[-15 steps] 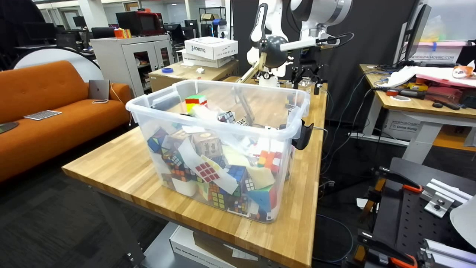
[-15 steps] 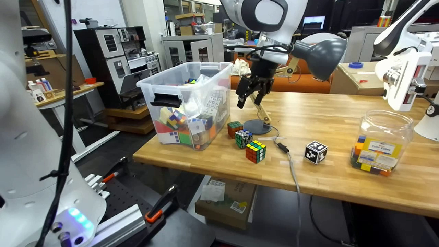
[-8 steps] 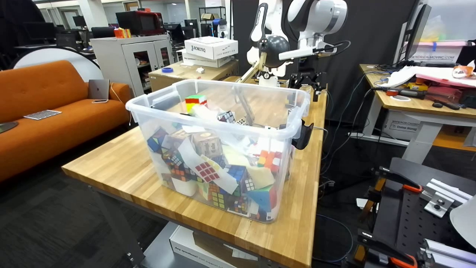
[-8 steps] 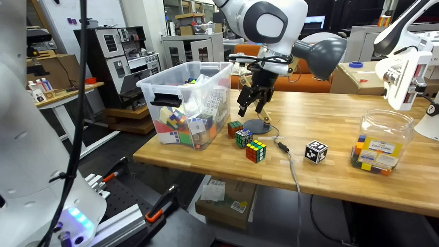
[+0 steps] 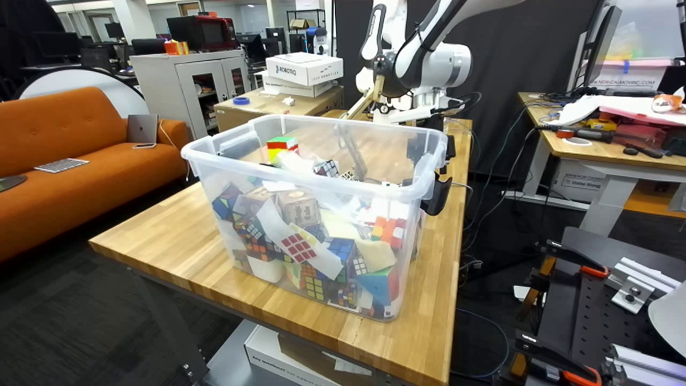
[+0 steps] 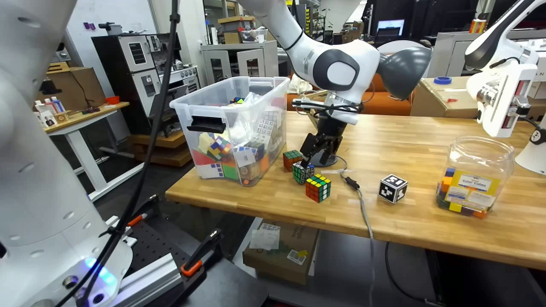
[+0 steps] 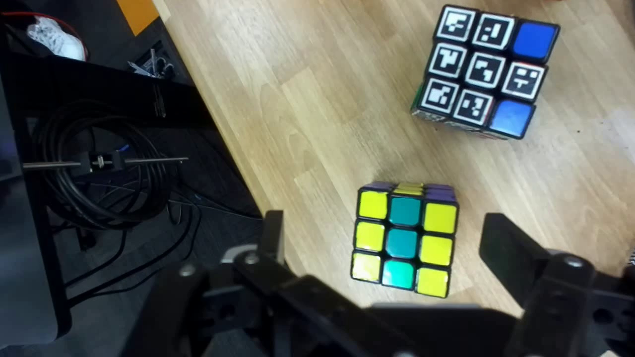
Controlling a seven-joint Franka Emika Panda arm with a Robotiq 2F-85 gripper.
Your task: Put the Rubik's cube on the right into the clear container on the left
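The Rubik's cube (image 6: 318, 188) with a yellow-and-green top is the right-hand one of a row of cubes on the table. In the wrist view the cube (image 7: 403, 243) lies between my two fingers, with gaps on both sides. My gripper (image 7: 384, 223) is open and empty. In an exterior view the gripper (image 6: 315, 160) is low above the row of cubes. It also shows through plastic behind the tub's rim (image 5: 430, 153). The clear container (image 6: 204, 106) stands left of the cubes, part filled with cubes and papers. It also stands up front (image 5: 300, 174), hiding the target cube.
A tag-patterned cube (image 7: 483, 69) with blue corners sits close by. A green-and-orange cube (image 6: 292, 160) is beside the container. A lamp (image 6: 405, 70) rises behind my gripper. A cord (image 6: 364, 213), a black-and-white cube (image 6: 393, 189) and a clear jar (image 6: 475, 179) are further right.
My arm has come down, bringing the gripper from high above the table to just over the cubes. The cubes and the container have not moved.
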